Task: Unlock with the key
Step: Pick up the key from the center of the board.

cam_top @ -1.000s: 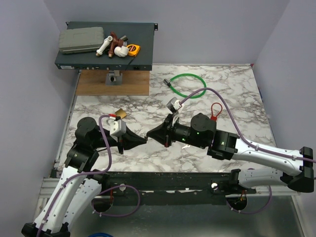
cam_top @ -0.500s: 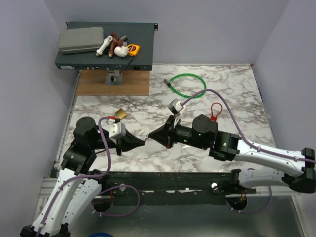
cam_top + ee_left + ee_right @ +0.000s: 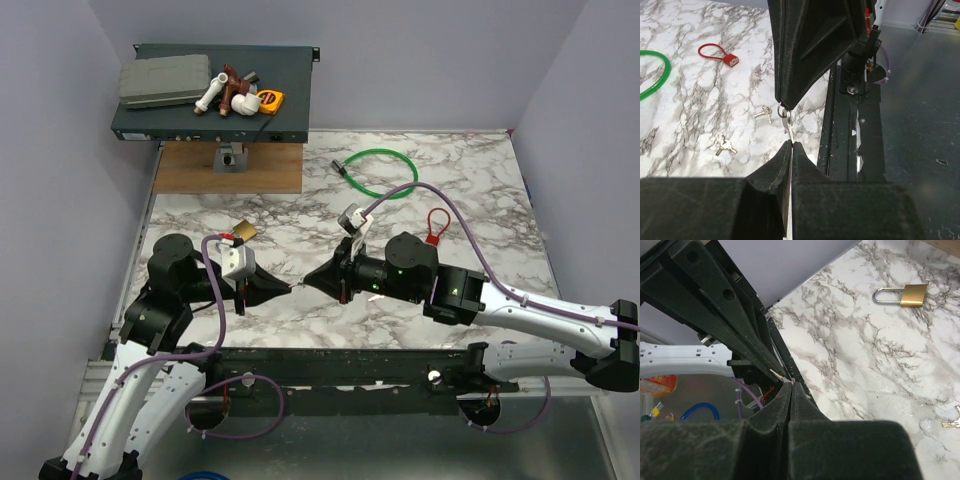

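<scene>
The key (image 3: pixel 786 125) is a small silvery blade held in the air between the two gripper tips, above the table's near edge. My left gripper (image 3: pixel 790 145) is shut on its lower end. My right gripper (image 3: pixel 791 385) is shut at its ringed head, tip to tip with the left one. In the top view the left gripper (image 3: pixel 288 288) and right gripper (image 3: pixel 306 283) meet point to point. The brass padlock (image 3: pixel 243 231) lies flat on the marble behind the left arm, and the right wrist view also shows this padlock (image 3: pixel 912 295) lying apart from both grippers.
Loose spare keys (image 3: pixel 762 113) and another pair of keys (image 3: pixel 726 146) lie on the marble. A red cable lock (image 3: pixel 434 228) and a green cable loop (image 3: pixel 380 172) lie further back. A dark shelf box (image 3: pixel 215 95) with clutter and a wooden board (image 3: pixel 230 168) stand at the back left.
The right gripper tip, still joined at the key, has drifted slightly toward the near edge. Neither gripper has opened.
</scene>
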Controlling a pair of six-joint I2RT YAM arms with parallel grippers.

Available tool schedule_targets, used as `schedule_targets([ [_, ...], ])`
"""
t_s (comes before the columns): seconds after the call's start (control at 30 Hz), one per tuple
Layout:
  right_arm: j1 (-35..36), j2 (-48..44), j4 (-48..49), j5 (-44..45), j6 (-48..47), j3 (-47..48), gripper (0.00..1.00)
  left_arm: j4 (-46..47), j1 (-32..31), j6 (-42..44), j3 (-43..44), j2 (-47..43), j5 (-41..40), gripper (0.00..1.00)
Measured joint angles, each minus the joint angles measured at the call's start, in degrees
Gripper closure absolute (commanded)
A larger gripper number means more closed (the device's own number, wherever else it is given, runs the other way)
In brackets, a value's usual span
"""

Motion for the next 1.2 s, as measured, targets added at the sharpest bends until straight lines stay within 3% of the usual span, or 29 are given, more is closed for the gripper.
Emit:
schedule_targets([
  [0.6, -0.4, 1.3, -0.6, -4.1, 2.0, 0.0, 0.99, -0.6, 0.0, 3.3, 0.0, 1.3, -0.7, 1.00],
  [0.77, -0.4, 1.1, -0.5, -4.2, 2.3, 0.0, 0.84, -0.7, 0.0, 3.6, 0.0, 1.3, -0.7, 1.00],
  [0.93, -0.3, -1.1, -0.6, -3.3, 0.9, 0.0, 0.56, -1.3, 0.0, 3.8, 0.0, 1.4, -0.6, 1.00],
  [1.2, -0.4, -2.6, 1.2, -3.0, -1.9, 0.0, 0.53, -4.2, 0.0, 5.5, 1.7, 2.3, 0.1, 1.00],
])
